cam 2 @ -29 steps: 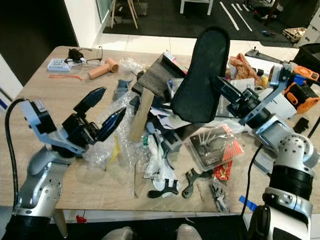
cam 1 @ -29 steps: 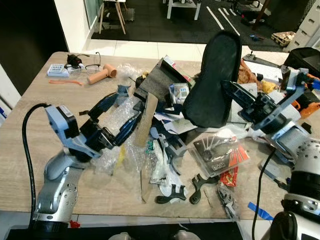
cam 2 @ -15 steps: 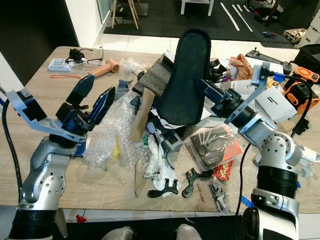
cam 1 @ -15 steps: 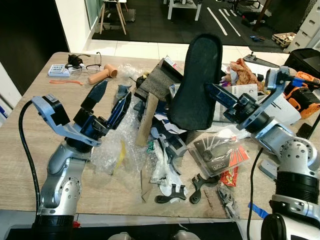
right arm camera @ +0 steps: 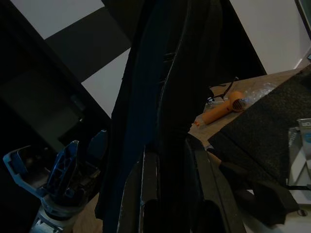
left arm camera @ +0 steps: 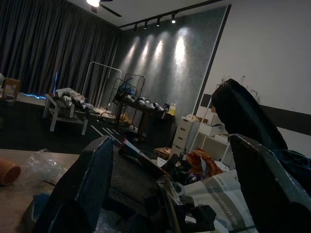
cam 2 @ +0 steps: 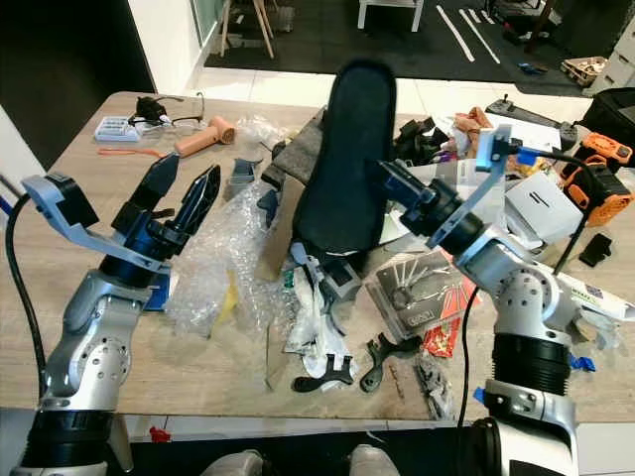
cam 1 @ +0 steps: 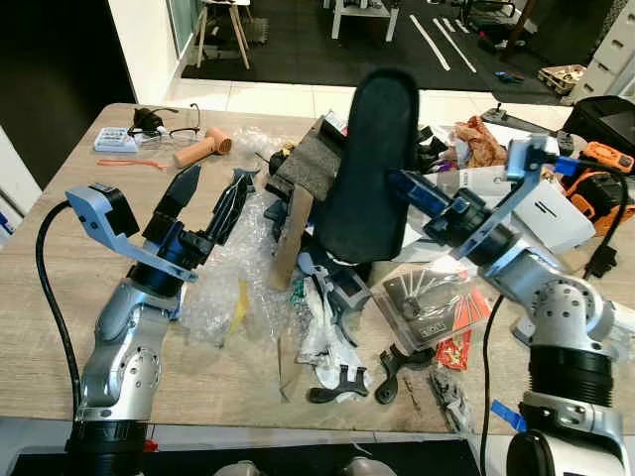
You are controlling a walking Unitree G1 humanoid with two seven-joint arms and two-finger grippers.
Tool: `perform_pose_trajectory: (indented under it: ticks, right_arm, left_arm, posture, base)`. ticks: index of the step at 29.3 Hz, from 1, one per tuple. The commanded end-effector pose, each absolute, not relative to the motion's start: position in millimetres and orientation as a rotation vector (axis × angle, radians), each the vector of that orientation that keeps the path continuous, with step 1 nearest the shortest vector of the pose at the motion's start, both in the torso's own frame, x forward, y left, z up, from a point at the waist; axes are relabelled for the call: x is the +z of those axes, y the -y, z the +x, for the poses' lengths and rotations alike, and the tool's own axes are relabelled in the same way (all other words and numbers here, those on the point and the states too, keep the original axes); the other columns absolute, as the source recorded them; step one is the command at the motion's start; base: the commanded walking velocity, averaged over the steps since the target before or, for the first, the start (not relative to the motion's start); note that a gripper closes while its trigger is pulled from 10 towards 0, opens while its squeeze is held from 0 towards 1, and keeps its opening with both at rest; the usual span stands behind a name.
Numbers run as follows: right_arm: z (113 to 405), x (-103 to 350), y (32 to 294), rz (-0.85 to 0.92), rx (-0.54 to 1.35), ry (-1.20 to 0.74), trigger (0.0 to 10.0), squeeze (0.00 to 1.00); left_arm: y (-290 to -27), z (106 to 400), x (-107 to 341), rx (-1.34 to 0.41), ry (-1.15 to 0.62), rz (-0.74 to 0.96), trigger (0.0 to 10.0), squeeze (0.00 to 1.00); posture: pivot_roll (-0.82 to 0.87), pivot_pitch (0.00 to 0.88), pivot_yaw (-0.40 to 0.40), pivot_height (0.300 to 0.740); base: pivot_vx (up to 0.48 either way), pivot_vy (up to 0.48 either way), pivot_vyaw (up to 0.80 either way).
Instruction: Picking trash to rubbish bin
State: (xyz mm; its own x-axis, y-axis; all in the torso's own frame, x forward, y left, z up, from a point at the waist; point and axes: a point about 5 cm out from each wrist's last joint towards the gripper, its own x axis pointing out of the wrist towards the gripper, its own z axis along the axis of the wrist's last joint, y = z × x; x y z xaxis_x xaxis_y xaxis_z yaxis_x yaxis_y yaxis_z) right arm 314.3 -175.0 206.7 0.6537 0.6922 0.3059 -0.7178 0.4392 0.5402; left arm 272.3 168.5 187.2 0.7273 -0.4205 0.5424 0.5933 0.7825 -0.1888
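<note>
Right gripper (cam 1: 402, 185): clamped on the middle of the right edge of a large black insole-shaped pad (cam 1: 371, 159), holding it upright above the clutter in the middle of the table (cam 1: 60, 198); the right wrist view shows the fingers pinching the pad's edge.
Left gripper (cam 1: 208, 193): fingers spread apart, holding nothing, raised over the crumpled bubble wrap (cam 1: 223, 273) toward the table's left edge.
Trash still down: a wooden strip (cam 1: 290, 238) leaning against a dark foam slab (cam 1: 313, 159), torn white plastic (cam 1: 322, 327), black plastic brackets (cam 1: 342, 382) near the front edge, and a clear blister pack (cam 1: 432, 307) on the right side.
Not obviously trash: a small orange hair dryer (cam 1: 203, 147) and a pair of glasses (cam 1: 164, 124) at the far left corner.
Rubbish bin: I cannot place one from these views.
Step in hand: judging by the grip, the pad is lifted and ready to be carried off.
Risk, grip: the pad is tall and held by one edge, so it could swing or slip out during a turn.
Risk, sweep: its lower end hangs close to the pile and could drag loose paper or the wooden strip off the table.
Risk, left arm: the open fingers sit well above the bubble wrap and could snag it if lowered.
</note>
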Motion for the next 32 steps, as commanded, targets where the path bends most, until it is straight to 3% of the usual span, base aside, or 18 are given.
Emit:
perform_pose_trajectory:
  ticks: [1, 32]
  right_arm:
    - [312, 212, 173, 0.663, 0.893, 0.076, 10.0, 0.0]
    - [312, 196, 159, 0.627, 0.879, 0.037, 10.0, 0.0]
  left_arm:
    - [-167, 274, 185, -0.563, 0.486, -0.372, 10.0, 0.0]
    - [-162, 275, 180, -0.572, 0.461, -0.359, 10.0, 0.0]
  posture:
    - [-0.02, 0.0, -0.054, 0.74]
    - [-0.01, 0.0, -0.061, 0.74]
  base:
    - [0.0, 0.0, 0.0]
    - [0.0, 0.0, 0.0]
